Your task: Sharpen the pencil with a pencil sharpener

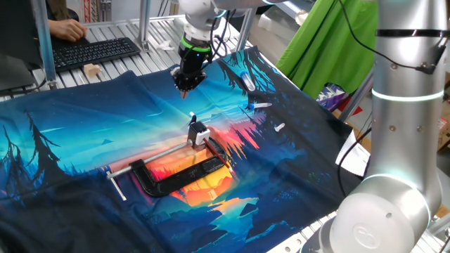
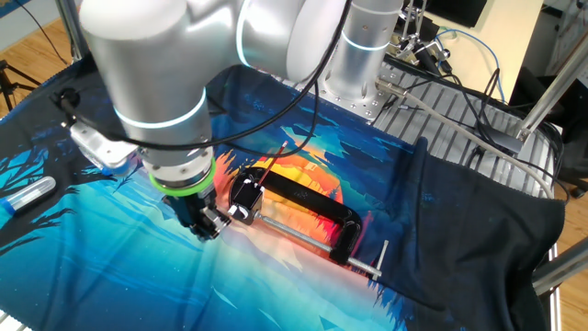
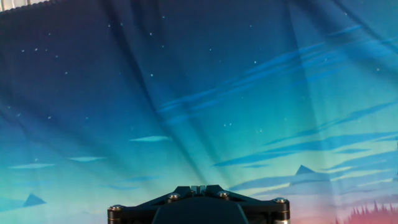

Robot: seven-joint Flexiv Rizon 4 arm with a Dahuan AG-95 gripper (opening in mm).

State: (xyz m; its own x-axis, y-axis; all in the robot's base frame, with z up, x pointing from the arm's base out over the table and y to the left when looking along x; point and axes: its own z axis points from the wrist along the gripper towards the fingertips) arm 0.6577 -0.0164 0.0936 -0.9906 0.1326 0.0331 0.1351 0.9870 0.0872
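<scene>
The pencil sharpener, a small white-and-black block, sits held in the end of a big black C-clamp on the blue-and-orange cloth; it also shows in the other fixed view. A thin dark stick, seemingly the pencil, stands up out of the sharpener; its tip is hidden. My gripper hangs above and behind the sharpener, apart from the stick. In the hand view its fingertips are pressed together with nothing seen between them, and only cloth lies ahead.
Blue-and-white marker pens and a small white cap lie right of the gripper. A keyboard and a person's hand are behind. The robot's base stands at right.
</scene>
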